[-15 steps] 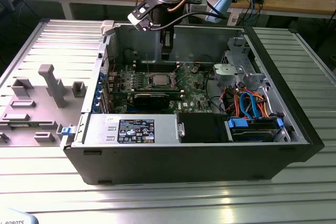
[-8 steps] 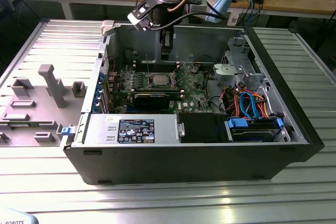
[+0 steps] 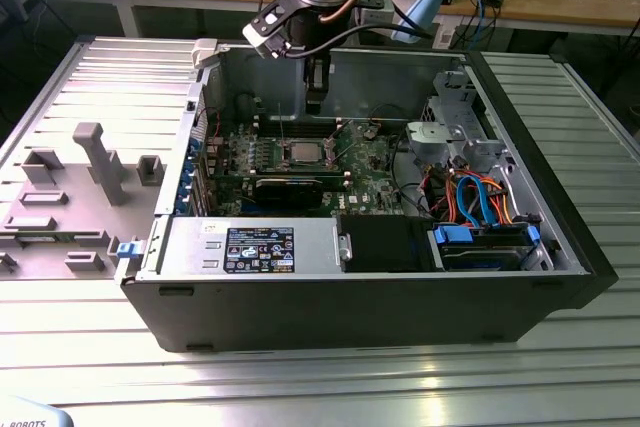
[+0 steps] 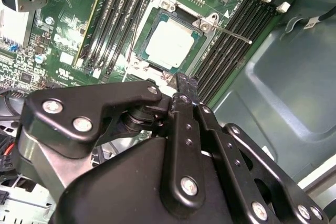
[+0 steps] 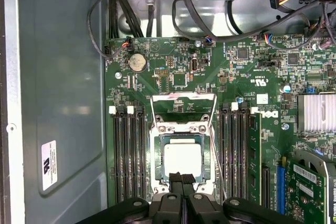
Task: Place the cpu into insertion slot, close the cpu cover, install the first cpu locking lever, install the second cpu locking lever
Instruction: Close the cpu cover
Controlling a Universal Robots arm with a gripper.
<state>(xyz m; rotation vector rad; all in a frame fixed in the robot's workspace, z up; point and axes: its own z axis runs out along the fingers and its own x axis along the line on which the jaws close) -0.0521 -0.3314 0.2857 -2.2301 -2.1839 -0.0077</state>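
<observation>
my gripper [image 5: 181,178] is clenched: the two fingertips [image 5: 176,180] sit pressed together with nothing between them. in the exterior view i hang in the upper middle of the frame, reaching down into the open computer case [image 3: 400,317], which lies on its side on a ribbed metal table [image 3: 300,387].

the cpu [image 5: 182,161] already lies flat in the insertion slot [image 5: 159,156], its dull silver top facing up and the slot's darker rim showing around it. in the exterior view this pair sits near the middle of the frame, on the green motherboard [image 3: 370,172]. in both wrist views my closed tips line up with one edge of the slot, right by the chip. i cannot tell whether they touch it.

the cpu cover [image 5: 184,97] is not down. it stands swung open at the far side of the slot, and the board shows through its square window. a thin wire locking lever [image 4: 231,33] sticks out from a corner of the slot, slanting over the black ram slots [image 4: 226,51] and unlatched. more ram slots flank the slot on its other side.

a grey moulded fixture tray [image 3: 90,162] rests on the table at the exterior view's left, beside the case.
</observation>
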